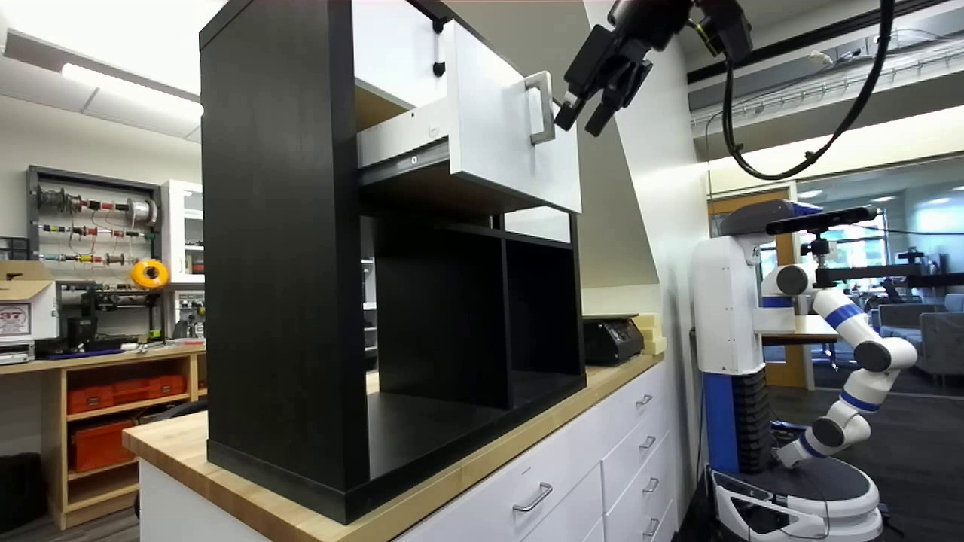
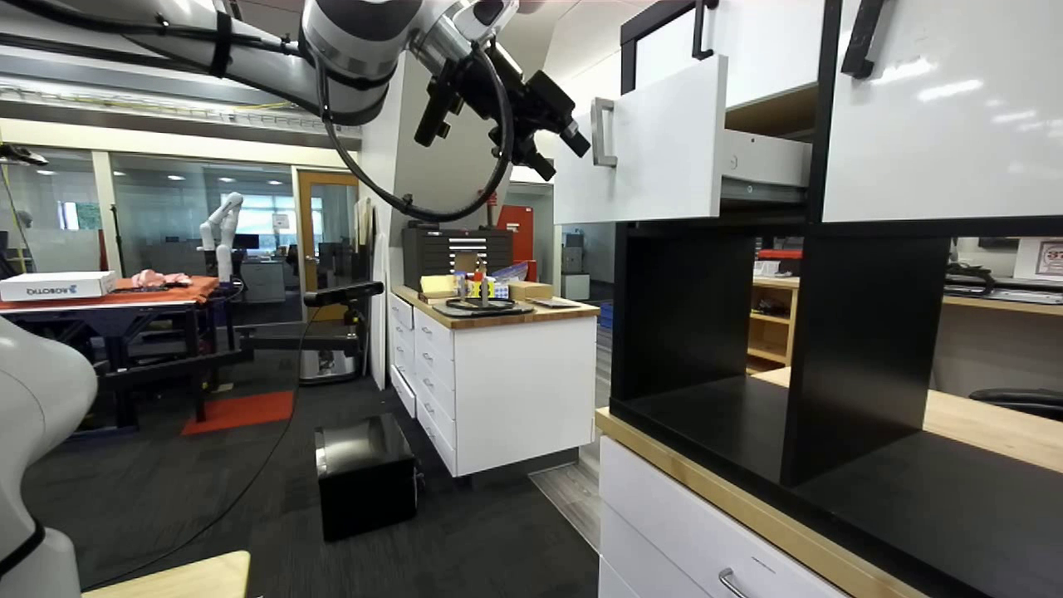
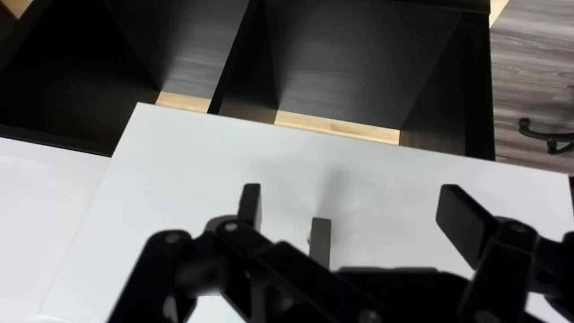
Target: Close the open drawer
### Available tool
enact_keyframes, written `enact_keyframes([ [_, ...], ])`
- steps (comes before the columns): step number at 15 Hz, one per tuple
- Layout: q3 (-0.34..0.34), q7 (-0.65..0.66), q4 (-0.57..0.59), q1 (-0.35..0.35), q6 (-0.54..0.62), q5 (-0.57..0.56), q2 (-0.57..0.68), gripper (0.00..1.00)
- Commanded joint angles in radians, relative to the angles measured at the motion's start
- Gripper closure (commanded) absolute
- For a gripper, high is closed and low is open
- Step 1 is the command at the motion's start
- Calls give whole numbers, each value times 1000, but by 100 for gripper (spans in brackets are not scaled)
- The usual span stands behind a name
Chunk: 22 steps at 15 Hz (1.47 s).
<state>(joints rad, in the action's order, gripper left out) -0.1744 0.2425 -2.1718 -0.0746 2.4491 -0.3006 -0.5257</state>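
The open drawer has a flat white front (image 1: 489, 128) and a grey bar handle (image 1: 545, 105). It sticks out of the upper part of a black shelf unit (image 1: 279, 263), with its pale side and metal rail showing. It also shows in an exterior view (image 2: 664, 158) and fills much of the wrist view (image 3: 179, 148). My gripper (image 1: 584, 119) is just outside the front, near the handle, in both exterior views (image 2: 561, 156). In the wrist view the gripper (image 3: 354, 215) is open, with the handle (image 3: 320, 237) showing between its fingers, nearer the left one. Contact cannot be told.
The shelf unit stands on a wooden counter (image 1: 452, 482) over white drawers with silver handles. A white front with a black handle (image 2: 864, 37) is beside the drawer. Below are black open compartments (image 2: 706, 316). A black cable (image 2: 415, 208) hangs from the arm.
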Motion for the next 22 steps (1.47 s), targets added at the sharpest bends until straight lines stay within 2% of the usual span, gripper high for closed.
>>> enact_keyframes([
  [1,-9,19,42,-33,69,-37,27,0],
  [10,-9,19,32,-63,214,-42,35,0],
  [18,6,1,-28,-83,439,-30,99,0],
  [22,8,9,-37,-92,508,-43,130,0],
])
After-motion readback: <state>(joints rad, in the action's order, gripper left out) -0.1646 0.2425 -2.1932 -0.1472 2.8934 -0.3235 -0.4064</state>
